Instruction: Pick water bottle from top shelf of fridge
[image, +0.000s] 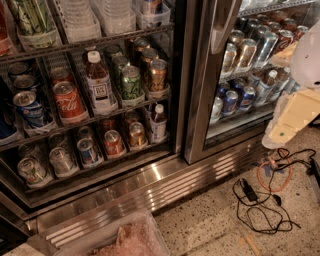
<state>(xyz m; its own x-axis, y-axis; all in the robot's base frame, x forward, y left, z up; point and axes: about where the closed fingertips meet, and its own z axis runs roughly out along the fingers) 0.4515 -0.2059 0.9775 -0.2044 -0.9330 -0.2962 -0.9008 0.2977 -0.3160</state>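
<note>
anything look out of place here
Loose black and orange cables lie tangled on the floor in front of the fridge, right side. The gripper is out of view; only the arm shows, far right.

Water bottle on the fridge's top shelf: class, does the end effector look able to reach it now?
Probably not yet: the end effector sits far right, before the glass door, away from the water bottle; its shelf front looks uncovered.

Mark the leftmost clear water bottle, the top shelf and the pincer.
water bottle (79, 15), camera view, ribbed lower body.
top shelf (125, 35), camera view, front rail.
pincer: not in view; only the cream arm (295, 112) shows, camera view, right edge.
</note>
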